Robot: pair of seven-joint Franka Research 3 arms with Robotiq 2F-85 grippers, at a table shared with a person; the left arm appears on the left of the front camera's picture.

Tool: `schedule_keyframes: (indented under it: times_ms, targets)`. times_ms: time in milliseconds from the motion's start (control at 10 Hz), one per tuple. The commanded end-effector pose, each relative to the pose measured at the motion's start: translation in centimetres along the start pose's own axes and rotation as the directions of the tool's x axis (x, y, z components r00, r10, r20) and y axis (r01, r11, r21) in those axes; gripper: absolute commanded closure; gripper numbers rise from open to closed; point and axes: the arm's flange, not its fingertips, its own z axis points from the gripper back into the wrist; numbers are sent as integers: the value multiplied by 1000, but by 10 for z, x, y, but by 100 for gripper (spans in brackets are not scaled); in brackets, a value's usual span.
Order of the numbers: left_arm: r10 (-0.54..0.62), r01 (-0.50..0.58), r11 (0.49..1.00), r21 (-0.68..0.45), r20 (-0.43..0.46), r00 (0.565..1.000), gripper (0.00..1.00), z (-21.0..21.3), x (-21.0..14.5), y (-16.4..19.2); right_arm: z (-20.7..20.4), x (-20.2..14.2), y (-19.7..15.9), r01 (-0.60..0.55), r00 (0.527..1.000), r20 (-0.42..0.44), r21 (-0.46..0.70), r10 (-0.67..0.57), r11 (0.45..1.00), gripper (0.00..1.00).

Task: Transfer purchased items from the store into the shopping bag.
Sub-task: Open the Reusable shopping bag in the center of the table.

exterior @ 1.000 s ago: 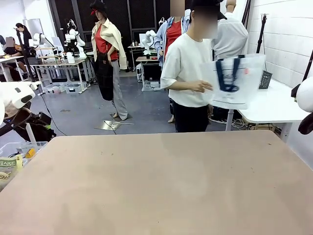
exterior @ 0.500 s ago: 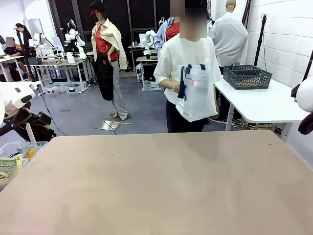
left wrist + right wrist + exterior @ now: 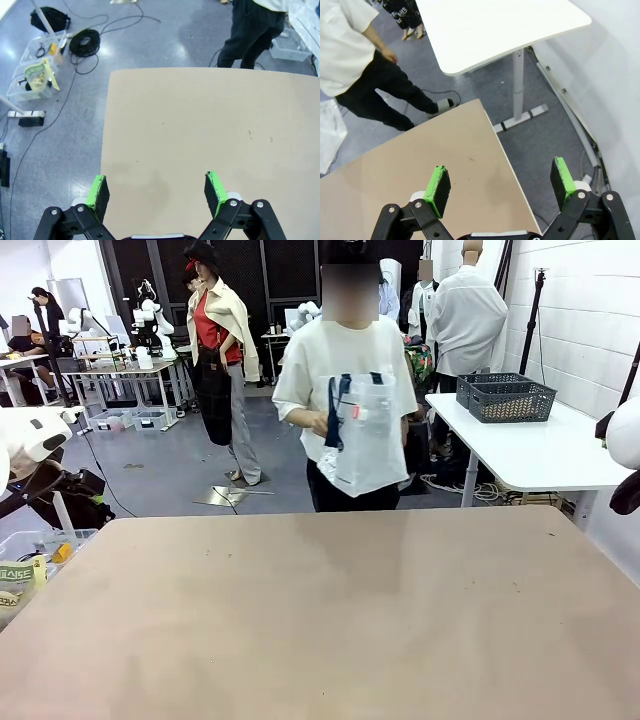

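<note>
Front view: a person (image 3: 345,370) in a white T-shirt stands just past the far edge of my bench (image 3: 320,620), at 12 o'clock, holding the shopping bag (image 3: 360,445) up against the chest. One hand (image 3: 318,423) grips the navy strap handles. The translucent bag hangs clear of the bench top, with a small red tag showing near its upper edge. What it holds cannot be made out.

At 2 o'clock, well apart from the bench, two dark grey baskets (image 3: 505,397) with lattice sides sit close together on a white side table (image 3: 560,455). Their contents are too small to tell.

In the left wrist view, my left pincer (image 3: 155,186) hangs above the bare tan bench with its green pads spread wide and nothing between them. The person's dark trousers (image 3: 250,30) show at 1 o'clock, and clear bins (image 3: 35,75) sit on the floor at 10 o'clock.

In the right wrist view, my right pincer (image 3: 501,185) is likewise wide open and empty, poised over the bench's corner. The white side table fills 12 o'clock, the person stands at 10 o'clock, and an edge of the bag shows at 9 o'clock.
</note>
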Motion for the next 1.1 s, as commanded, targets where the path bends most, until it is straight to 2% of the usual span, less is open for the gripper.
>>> schedule_keyframes:
  times_ms: [0,1000]
  targets:
    - [-5,6,1000,-5,8,1000,0,1,-2,4,2,-1,-4,-11,1000,8,9,11,1000,0]
    - [-5,6,1000,-5,8,1000,0,1,-2,4,2,-1,-4,-11,1000,8,9,11,1000,0]
